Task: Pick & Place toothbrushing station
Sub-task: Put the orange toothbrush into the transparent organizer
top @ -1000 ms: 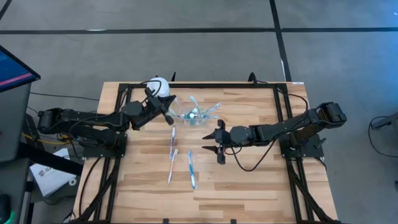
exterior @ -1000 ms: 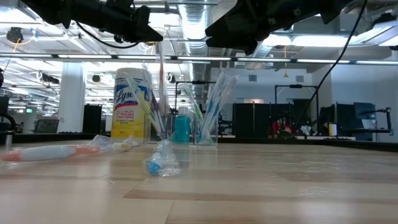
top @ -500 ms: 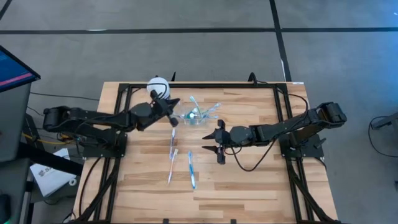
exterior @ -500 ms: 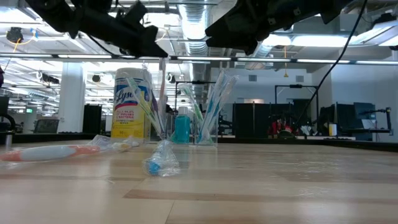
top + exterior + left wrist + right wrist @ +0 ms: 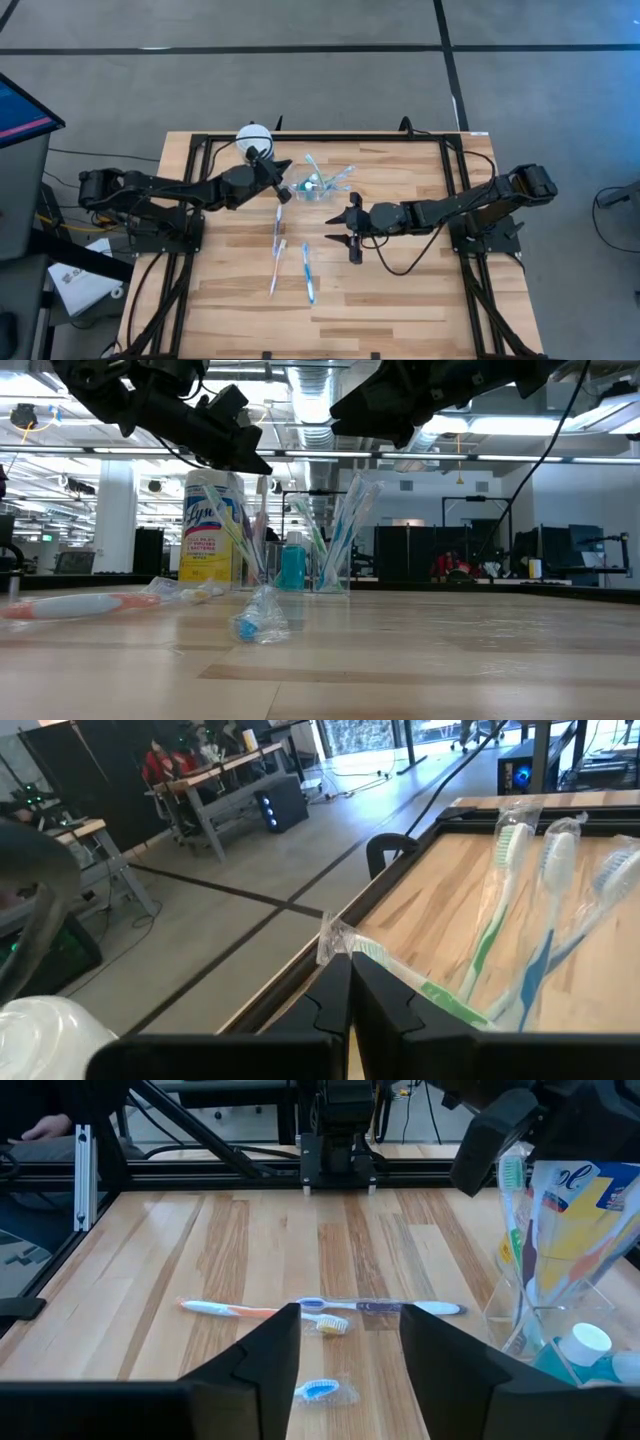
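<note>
Wooden table, middle: loose toothbrushes lying flat, none touched. Just beyond, right gripper hovering over the boards, fingers apart, holding nothing. Farther on, toward the far edge, clear plastic cup upright with toothbrushes and blue tube inside. Beside the cup, left gripper clamped on a wrapped green toothbrush. Behind, at the far edge, yellow white-lidded canister.
</note>
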